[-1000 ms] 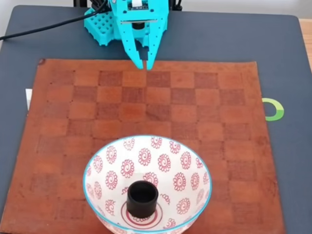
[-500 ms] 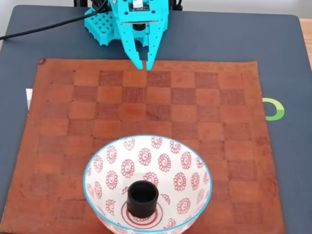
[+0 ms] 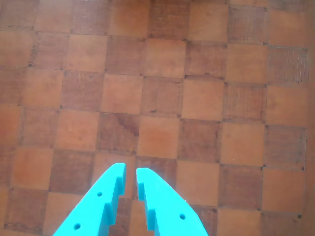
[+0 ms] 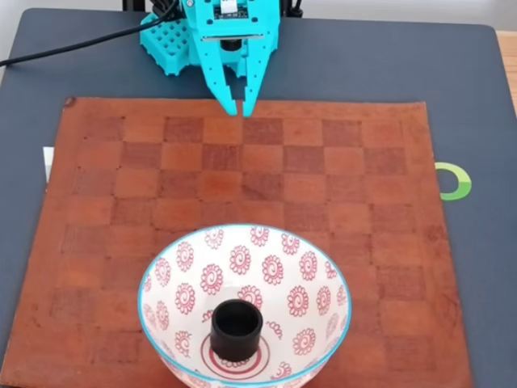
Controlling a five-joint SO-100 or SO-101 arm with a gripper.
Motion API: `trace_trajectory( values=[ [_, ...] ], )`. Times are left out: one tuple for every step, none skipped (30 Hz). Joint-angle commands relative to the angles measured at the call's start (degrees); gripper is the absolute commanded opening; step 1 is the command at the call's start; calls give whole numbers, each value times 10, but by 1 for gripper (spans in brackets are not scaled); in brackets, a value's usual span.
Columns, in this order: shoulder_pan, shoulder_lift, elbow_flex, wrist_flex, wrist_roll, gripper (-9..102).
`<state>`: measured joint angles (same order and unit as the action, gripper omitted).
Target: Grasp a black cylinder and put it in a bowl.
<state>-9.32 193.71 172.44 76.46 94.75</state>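
The black cylinder (image 4: 236, 330) stands upright, hollow end up, on the red rings at the bottom of the bowl (image 4: 319, 279), a white bowl with red spiral flowers and a light blue rim at the near edge of the fixed view. My turquoise gripper (image 4: 240, 107) hangs far from it at the top of that view, over the far edge of the brown checkered mat (image 4: 339, 186). Its fingers are nearly together with nothing between them. In the wrist view the gripper (image 3: 130, 173) points at bare mat squares (image 3: 162, 98).
The mat lies on a dark grey table (image 4: 468, 97). A black cable (image 4: 73, 44) runs off to the left behind the arm's base. A green and yellow-green ring mark (image 4: 454, 181) sits right of the mat.
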Motion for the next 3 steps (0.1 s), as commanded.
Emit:
trace_trajectory(
  values=[
    [-4,10,-4,1,-5,0],
    [-4,10,-4,1,-5,0],
    [-4,10,-4,1,-5,0]
  ],
)
